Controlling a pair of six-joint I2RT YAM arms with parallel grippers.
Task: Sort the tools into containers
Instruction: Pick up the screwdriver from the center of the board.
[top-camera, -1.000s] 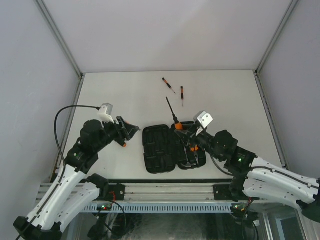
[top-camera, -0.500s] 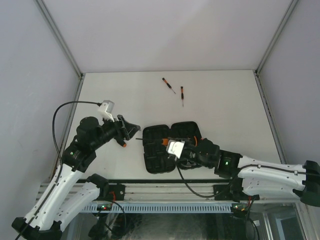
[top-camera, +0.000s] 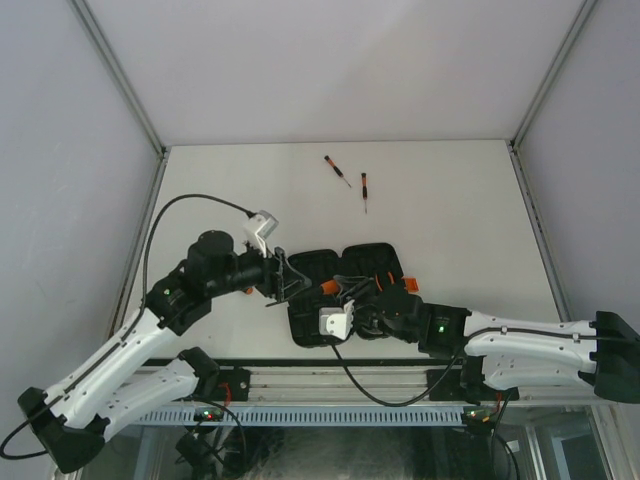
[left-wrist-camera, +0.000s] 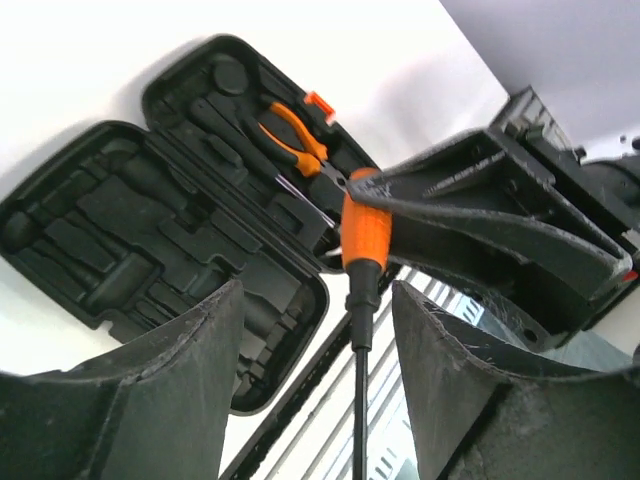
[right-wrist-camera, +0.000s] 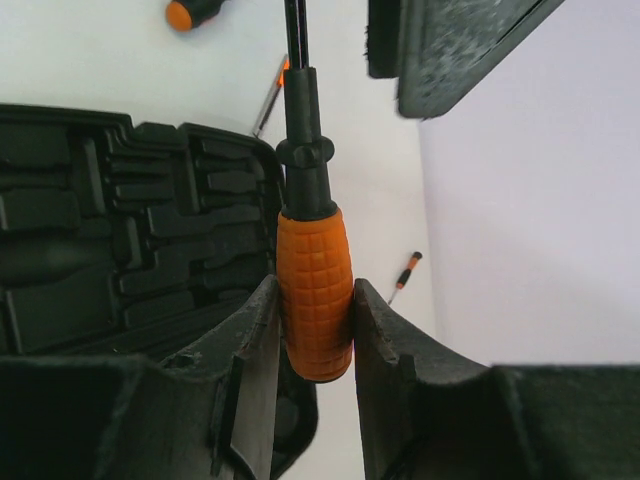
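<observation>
Above the open case (left-wrist-camera: 110, 215) | I see the right gripper (right-wrist-camera: 312, 300) pinching the screwdriver (left-wrist-camera: 365, 232) by its orange handle | left gripper (left-wrist-camera: 315, 300) fingers spread either side of its shaft, not touching | pliers (left-wrist-camera: 292, 130) lying in the case

The black ribbed plastic tool case (left-wrist-camera: 120, 230) lies open, orange-handled pliers (left-wrist-camera: 295, 135) seated in one half. A thick orange-handled screwdriver (right-wrist-camera: 315, 290) is held above it. One thin orange-and-black screwdriver (top-camera: 337, 170) and another thin screwdriver (top-camera: 364, 190) lie well beyond it.
</observation>
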